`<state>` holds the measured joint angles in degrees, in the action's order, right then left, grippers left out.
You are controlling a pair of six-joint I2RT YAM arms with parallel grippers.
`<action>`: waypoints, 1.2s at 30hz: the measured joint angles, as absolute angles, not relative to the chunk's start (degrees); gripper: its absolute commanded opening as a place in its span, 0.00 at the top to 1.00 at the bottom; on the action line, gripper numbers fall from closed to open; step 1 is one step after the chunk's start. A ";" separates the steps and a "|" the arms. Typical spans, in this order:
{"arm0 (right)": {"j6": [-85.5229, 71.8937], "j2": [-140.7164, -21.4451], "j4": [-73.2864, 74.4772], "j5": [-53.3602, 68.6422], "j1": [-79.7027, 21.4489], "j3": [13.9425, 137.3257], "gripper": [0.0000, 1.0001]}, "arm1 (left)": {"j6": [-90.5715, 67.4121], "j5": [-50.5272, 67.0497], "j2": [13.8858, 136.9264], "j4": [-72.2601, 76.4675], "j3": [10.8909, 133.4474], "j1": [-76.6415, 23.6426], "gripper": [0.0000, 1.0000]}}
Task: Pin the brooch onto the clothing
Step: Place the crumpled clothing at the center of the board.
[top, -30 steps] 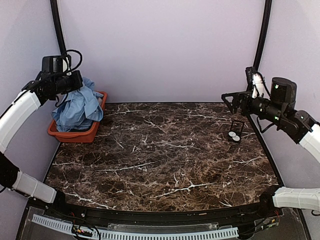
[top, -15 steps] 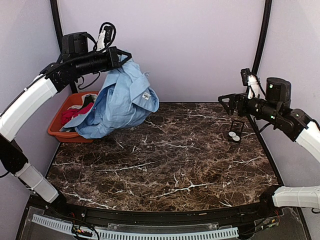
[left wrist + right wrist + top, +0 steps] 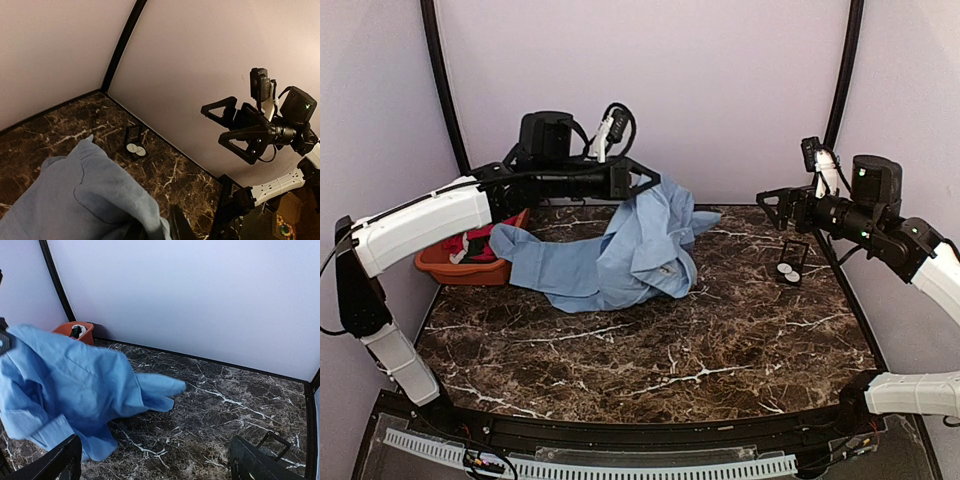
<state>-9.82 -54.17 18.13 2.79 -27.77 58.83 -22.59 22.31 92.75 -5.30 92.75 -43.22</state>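
Left gripper (image 3: 650,186) is holding the light blue shirt (image 3: 610,265) over the dark marble table (image 3: 670,350).
The jaws are sitting almost shut, pinching a bunch of the fabric near the collar, so the shirt's upper end is hanging from the fingertips while the rest is trailing down onto the far left part of the table, 1 sleeve reaching toward the orange basket (image 3: 445,268) at the left edge. A red garment (image 3: 470,243) is lying in that basket. The right gripper (image 3: 772,210) is hovering at the far right with its 2 fingers spread wide, gripping nothing. Just beside and below it, a small black stand (image 3: 790,262) with 2 white discs is resting on the table, well apart from the shirt.
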 measured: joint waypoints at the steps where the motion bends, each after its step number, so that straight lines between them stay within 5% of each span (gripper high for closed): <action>1: -9.76 -54.17 18.13 2.76 -27.77 58.83 0.01 | -22.87 22.52 93.56 -4.58 91.33 -43.90 0.70; 6: -9.06 -54.11 18.55 2.85 -27.77 58.83 0.01 | -23.66 23.14 97.41 -2.59 86.15 -46.09 0.29; 10: -7.84 -54.06 19.64 3.46 -27.77 58.83 0.01 | -23.03 21.65 96.95 -2.20 84.12 -46.15 0.09; 19: -3.84 -55.59 21.12 6.68 -27.88 59.72 0.01 | -18.13 10.15 86.89 -3.79 73.32 -50.92 0.05; 36: 1.48 -56.29 26.76 6.63 -31.14 63.90 0.01 | 5.69 -12.75 94.35 -11.07 70.00 -75.24 0.02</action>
<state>1.48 -56.29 26.76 6.63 -31.14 63.90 5.69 -12.75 94.35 -11.07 70.00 -75.24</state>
